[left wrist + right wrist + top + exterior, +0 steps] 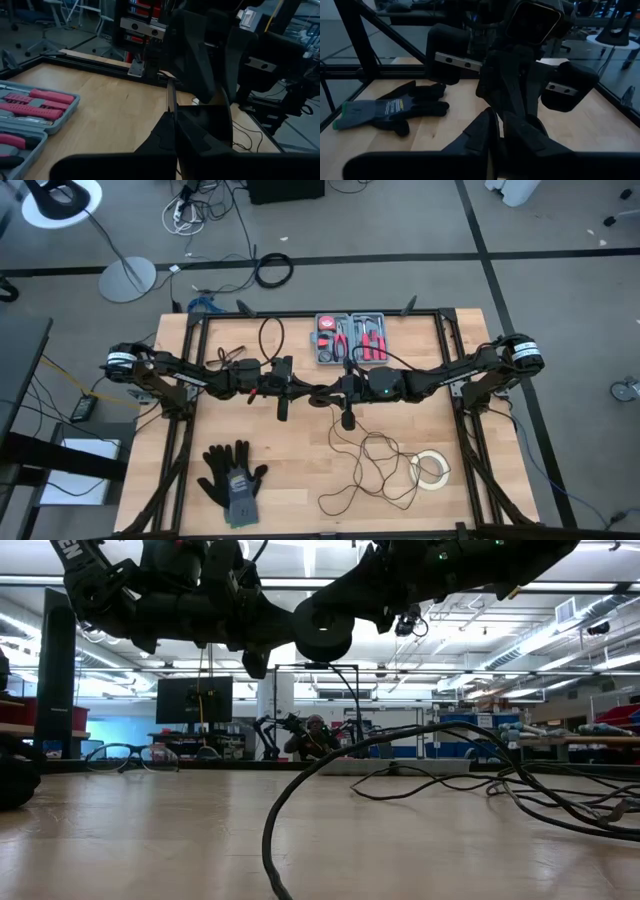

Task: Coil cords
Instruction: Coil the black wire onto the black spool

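Cords (375,465): mostly uncoiled, sprawled lower centre of the surface (300,450); left gripper (312,394) jaws closed tight, apparently pinching a black spool's rim; right gripper (322,394) jaws narrowly parted.

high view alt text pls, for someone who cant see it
Seen from above, the left gripper and right gripper meet mid-table above a wooden table. A thin black cord loops loosely below, near a white tape roll, black gloves and a tool case.
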Controlling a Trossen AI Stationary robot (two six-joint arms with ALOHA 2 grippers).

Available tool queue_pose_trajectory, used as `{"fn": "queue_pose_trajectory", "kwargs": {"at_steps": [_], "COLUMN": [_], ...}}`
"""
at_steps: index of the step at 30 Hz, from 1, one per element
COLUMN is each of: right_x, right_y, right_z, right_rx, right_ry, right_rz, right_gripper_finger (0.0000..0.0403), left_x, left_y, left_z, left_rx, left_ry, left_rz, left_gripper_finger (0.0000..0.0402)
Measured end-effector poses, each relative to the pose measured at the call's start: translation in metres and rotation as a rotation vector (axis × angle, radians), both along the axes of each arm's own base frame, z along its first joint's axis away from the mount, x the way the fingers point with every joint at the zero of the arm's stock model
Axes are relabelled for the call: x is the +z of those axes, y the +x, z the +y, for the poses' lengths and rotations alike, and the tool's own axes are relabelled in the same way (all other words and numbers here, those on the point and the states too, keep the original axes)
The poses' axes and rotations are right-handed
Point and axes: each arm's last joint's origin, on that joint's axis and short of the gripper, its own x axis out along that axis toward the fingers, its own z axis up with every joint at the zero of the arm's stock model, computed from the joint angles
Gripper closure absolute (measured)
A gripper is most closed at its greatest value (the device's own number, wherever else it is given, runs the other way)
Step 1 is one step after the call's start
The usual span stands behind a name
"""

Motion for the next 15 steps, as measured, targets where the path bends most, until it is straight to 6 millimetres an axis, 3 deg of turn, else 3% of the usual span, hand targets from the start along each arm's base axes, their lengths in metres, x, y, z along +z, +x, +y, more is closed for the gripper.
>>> {"fn": "queue_pose_trajectory", "kwargs": {"at_steps": [6,15], "right_x": [0.006,0.024], "right_y": [-0.007,-0.043], "right_z": [-0.001,0.003], "right_rx": [-0.022,-0.08], "right_ry": [0.006,0.057], "right_rz": [0.034,0.192], "right_gripper_finger": [0.0337,0.0348], "left_x": [-0.005,-0.023], "left_y": [0.0,-0.015], "left_z": [0.0,-0.012], "left_rx": [0.086,0.37], "left_ry": [-0.006,0.041], "left_rz": [0.052,0.105], "left_gripper_finger": [0.0401,0.0401]}}
